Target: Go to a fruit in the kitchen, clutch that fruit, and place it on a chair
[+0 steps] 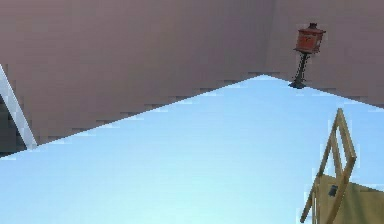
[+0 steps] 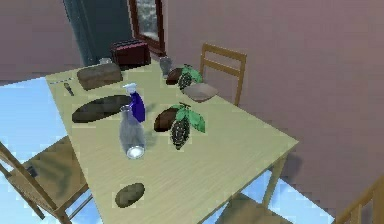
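On the wooden table (image 2: 240, 138) at the arm's side you have what I take for the fruit. The nearer knobbly fruit (image 2: 181, 131), dark with green leaves, lies near the table's middle. The farther knobbly fruit (image 2: 184, 75) lies toward the far edge. Shape and colour suggest fruit, but you cannot tell the kind. Just beside the nearer one stand a blue bottle (image 2: 137, 103) and a clear bottle (image 2: 131, 135), and a small brown lump (image 2: 130, 193) lies apart at the near edge.

You can count the first part of the task, going to the fruit, as close to done, since the table lies right alongside you. Both fruits rest on the tabletop, so the clutching is not yet done and the placing is all ahead. As for the gripper, you cannot tell the state of its fingers from these views, so do not assume anything about it.

For the last part you have chairs to hand. The far chair (image 2: 222, 62) stands behind the table by the wall. The near chair (image 2: 55, 165) is tucked at the table's left end. A wooden chair (image 1: 338, 170) at the forward view's right edge may be that same one. Ahead of you lies pale floor (image 1: 180, 160), with a red lamp-like stand (image 1: 309, 42) by the wall.
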